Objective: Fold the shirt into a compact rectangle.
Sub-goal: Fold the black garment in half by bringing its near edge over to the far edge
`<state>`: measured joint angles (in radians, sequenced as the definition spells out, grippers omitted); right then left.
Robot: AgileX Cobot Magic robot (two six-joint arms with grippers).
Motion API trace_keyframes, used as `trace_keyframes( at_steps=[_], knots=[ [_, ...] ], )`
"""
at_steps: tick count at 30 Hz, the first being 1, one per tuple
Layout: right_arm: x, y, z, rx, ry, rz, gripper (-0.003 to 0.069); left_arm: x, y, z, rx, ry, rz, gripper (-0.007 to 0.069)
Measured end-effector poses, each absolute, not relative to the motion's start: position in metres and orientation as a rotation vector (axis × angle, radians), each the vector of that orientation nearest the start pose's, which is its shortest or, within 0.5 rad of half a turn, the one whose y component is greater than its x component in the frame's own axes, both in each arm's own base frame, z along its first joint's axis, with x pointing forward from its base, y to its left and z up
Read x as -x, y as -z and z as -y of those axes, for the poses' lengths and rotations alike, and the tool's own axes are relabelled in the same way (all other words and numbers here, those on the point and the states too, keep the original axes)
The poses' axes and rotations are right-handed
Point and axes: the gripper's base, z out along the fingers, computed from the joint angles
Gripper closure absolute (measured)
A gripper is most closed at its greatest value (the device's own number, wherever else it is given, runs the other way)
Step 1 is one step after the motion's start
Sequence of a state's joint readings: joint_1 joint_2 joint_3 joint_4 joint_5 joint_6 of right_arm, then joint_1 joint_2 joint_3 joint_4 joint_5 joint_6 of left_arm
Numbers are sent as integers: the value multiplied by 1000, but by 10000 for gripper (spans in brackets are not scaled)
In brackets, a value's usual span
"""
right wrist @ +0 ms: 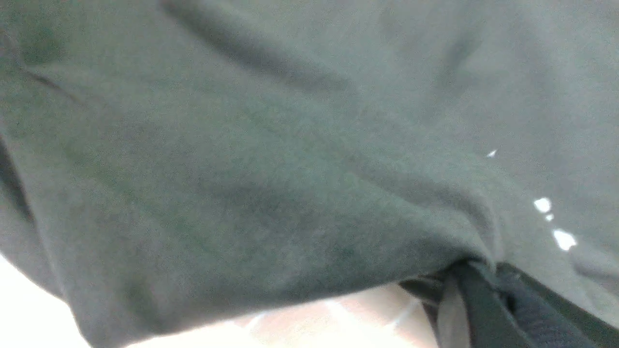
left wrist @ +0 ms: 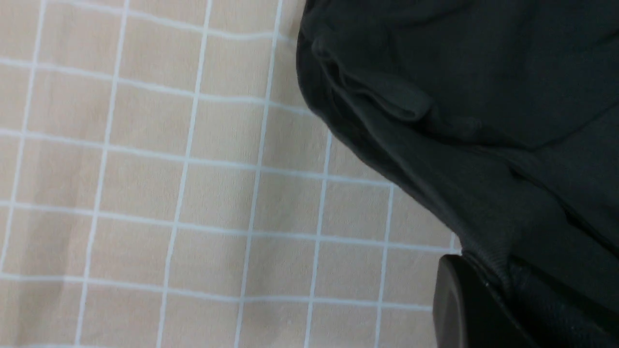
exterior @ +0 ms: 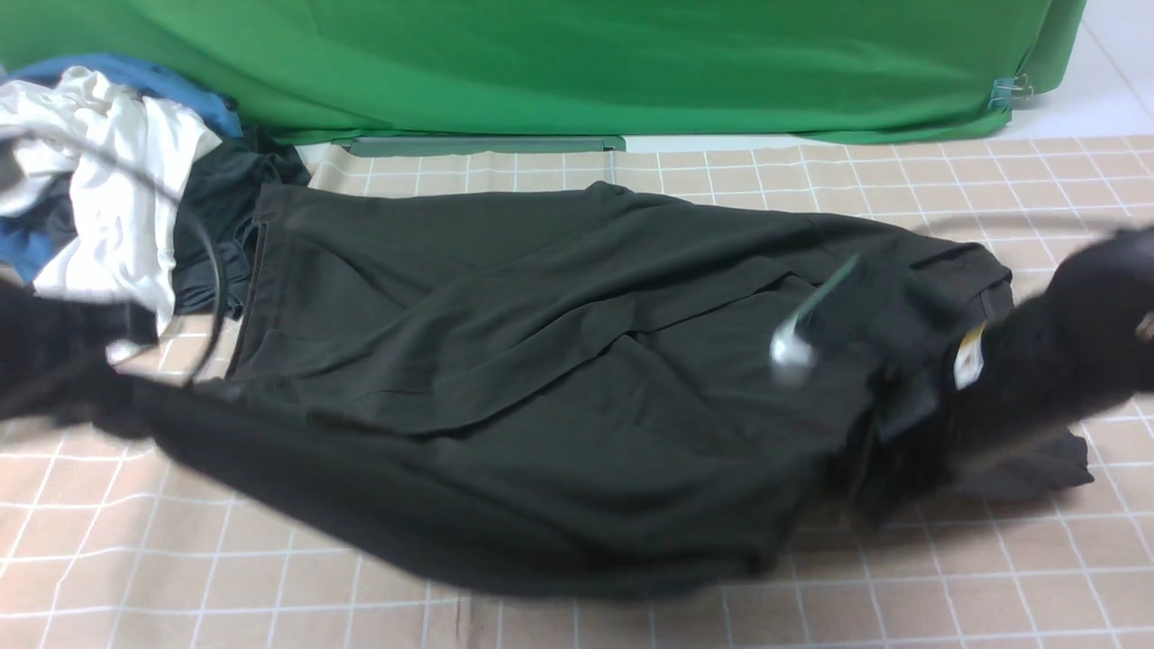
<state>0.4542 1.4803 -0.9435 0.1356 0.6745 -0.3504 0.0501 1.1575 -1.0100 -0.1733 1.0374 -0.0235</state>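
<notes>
A beige cloth ruled with a white grid (exterior: 992, 577) covers the tabletop below a green fabric backdrop (exterior: 586, 63), which carries a small clip (exterior: 1014, 90) near its right corner, with pale floor showing beyond. A large black T-shirt (exterior: 541, 361) lies crumpled across the middle of the tabletop, its near edge blurred. At the far left, a heap of white, blue and dark grey-teal clothes (exterior: 108, 180) sits right against its far corner. From the front both black arms are smeared by motion, the left arm (exterior: 54, 361) at the shirt's near left corner and the right arm (exterior: 1073, 333) over its right end, and neither gripper's jaws can be made out there. The wrist cameras settle it. The left gripper (left wrist: 498, 290) is clamped on a ribbed hem of the shirt, with bare grid cloth alongside. The right gripper (right wrist: 483, 290) is pinched tight on a gathered fold, dark cloth filling nearly the whole view and flecked with small white marks (right wrist: 544, 205)
</notes>
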Motion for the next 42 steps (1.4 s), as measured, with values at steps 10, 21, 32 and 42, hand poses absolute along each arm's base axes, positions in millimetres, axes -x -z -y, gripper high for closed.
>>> trace_keyframes(
  at_steps=[10, 21, 32, 42],
  knots=[
    [-315, -280, -110, 766, -130, -2448, 603, -305, -337, -1, 177, 228, -2618, 605],
    [-443, -262, -109, 674, -86, -2410, 603, -436, -303, -13, 220, 169, -2593, 605],
    [-520, -207, -125, 634, -75, -2326, 594, -499, -235, -24, 289, 52, -2653, 605],
    [-524, -224, -126, 556, -94, -2281, 301, -507, -233, -30, 258, -41, -2598, 463]
  ],
)
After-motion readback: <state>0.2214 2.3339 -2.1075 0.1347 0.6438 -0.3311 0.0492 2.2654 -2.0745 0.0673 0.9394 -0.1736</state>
